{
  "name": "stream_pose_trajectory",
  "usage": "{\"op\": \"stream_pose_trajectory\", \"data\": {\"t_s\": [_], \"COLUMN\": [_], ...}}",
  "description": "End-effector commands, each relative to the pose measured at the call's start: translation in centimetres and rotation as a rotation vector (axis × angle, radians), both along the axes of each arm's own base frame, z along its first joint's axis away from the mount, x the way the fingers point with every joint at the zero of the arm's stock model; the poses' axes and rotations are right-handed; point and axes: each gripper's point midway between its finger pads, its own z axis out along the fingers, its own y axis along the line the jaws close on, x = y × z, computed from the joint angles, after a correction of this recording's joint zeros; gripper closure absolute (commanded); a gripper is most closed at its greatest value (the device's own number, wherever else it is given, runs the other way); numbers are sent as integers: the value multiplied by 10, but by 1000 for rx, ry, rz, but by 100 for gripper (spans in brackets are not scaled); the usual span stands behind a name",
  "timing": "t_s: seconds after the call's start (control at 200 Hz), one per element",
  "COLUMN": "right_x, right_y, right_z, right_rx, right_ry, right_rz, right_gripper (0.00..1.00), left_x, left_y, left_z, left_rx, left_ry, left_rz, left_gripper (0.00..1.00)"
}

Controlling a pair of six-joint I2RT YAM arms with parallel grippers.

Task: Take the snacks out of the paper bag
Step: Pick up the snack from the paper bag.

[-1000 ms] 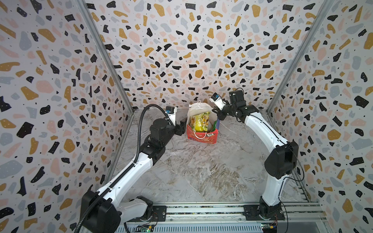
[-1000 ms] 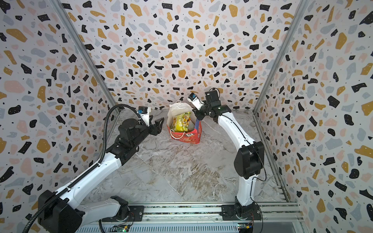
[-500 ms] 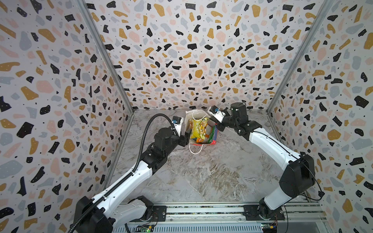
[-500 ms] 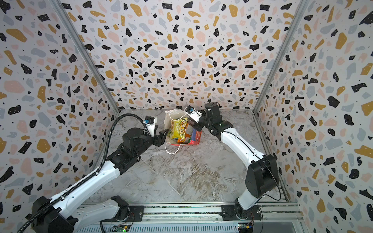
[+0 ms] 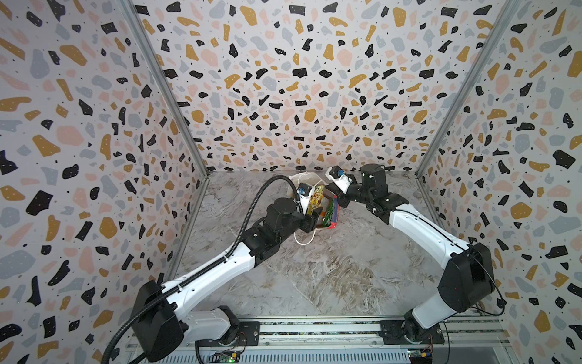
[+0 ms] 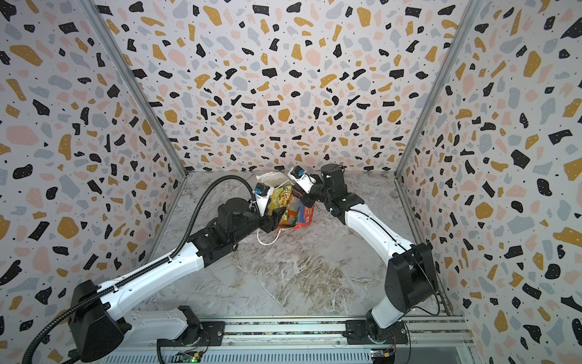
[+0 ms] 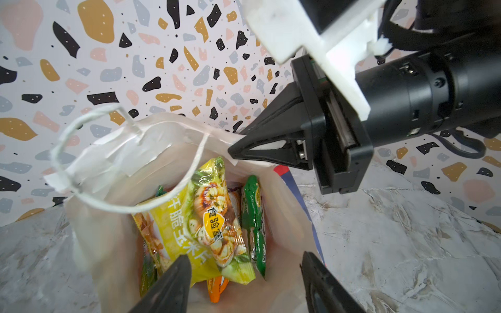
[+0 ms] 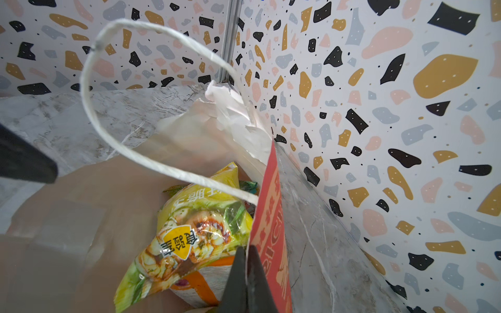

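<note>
Snacks (image 7: 200, 225): inside the bag; a yellow packet on top, a green packet (image 7: 253, 214) beside it, an orange packet (image 7: 217, 291) peeking out beneath.
Left gripper (image 5: 315, 217) (image 7: 245, 268): left of centre in both top views, at the bag's mouth; jaws spread apart over the packets, nothing clamped between them.
Paper bag (image 5: 335, 211) (image 6: 306, 217): upper centre of both top views, near the back wall, mouth open, white inside showing.
Cord handle (image 7: 81, 151): arches over the mouth; another loop (image 5: 304, 242) lies on the desk just below the bag.
Right gripper (image 5: 341, 200) (image 7: 231, 155): just right of the bag; jaws pinched tight on its rim.
Desk (image 5: 315, 283): grey marbled top.
</note>
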Motion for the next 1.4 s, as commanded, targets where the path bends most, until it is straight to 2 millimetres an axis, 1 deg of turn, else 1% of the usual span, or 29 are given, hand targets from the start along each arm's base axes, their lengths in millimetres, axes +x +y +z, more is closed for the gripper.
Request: {"op": "stream_pose_trajectory", "data": {"t_s": [0.0, 0.065, 0.16, 0.355, 0.476, 0.551, 0.611, 0.686, 0.761, 0.786, 0.836, 0.881, 0.956, 1.026, 1.086, 1.131, 1.196, 1.286, 1.342, 1.397], "right_x": [-26, -34, -40, -41, -41, -40, -40, -41, -42, -42, -42, -42, -42, -43, -43, -43, -42, -43, -44, -44], "right_y": [9, 10, 9, 7, 6, 6, 7, 6, 5, 5, 4, 4, 4, 4, 4, 4, 4, 5, 4, 4], "right_z": [59, 63, 69, 69, 70, 68, 66, 65, 65, 65, 64, 64, 64, 65, 64, 64, 63, 62, 61, 61], "right_rx": [126, 145, 172, 181, 186, 185, 185, 188, 189, 188, 187, 189, 190, 191, 191, 191, 191, 193, 194, 194], "right_ry": [-102, -104, -98, -89, -93, -89, -83, -87, -91, -92, -92, -91, -89, -87, -85, -85, -83, -79, -76, -75], "right_rz": [79, 98, 94, 86, 77, 74, 79, 80, 75, 74, 70, 70, 71, 71, 71, 71, 70, 74, 75, 73], "right_gripper": [100, 100, 100, 100, 100, 100, 100, 100, 100, 100, 100, 100, 100, 100, 100, 100, 100, 100, 100, 100], "left_x": [7, 10, 15, 28, 31, 32, 32, 34, 36, 36, 38, 39, 39, 41, 41, 42, 43, 47, 51, 54], "left_y": [-5, -9, -10, -3, 0, 5, 11, 15, 18, 19, 20, 20, 16, 11, 7, 5, 2, 2, 3, 5], "left_z": [1, -4, -10, -23, -29, -32, -35, -39, -40, -41, -42, -43, -43, -43, -43, -42, -42, -45, -50, -54], "left_rx": [-3, 4, 34, 67, 76, 84, 96, 118, 140, 145, 149, 154, 161, 152, 148, 143, 139, 140, 159, 181], "left_ry": [-3, 5, 13, 20, 28, 27, 23, 18, 16, 12, 4, 2, 5, 5, 8, 8, 9, 3, 2, 1], "left_rz": [52, 63, 88, 184, 217, 237, 264, 287, 307, 309, 315, 317, 298, 284, 274, 266, 258, 274, 298, 321], "left_gripper": [37, 37, 39, 39, 41, 45, 50, 53, 62, 63, 63, 59, 56, 41, 34, 31, 30, 30, 34, 43]}}
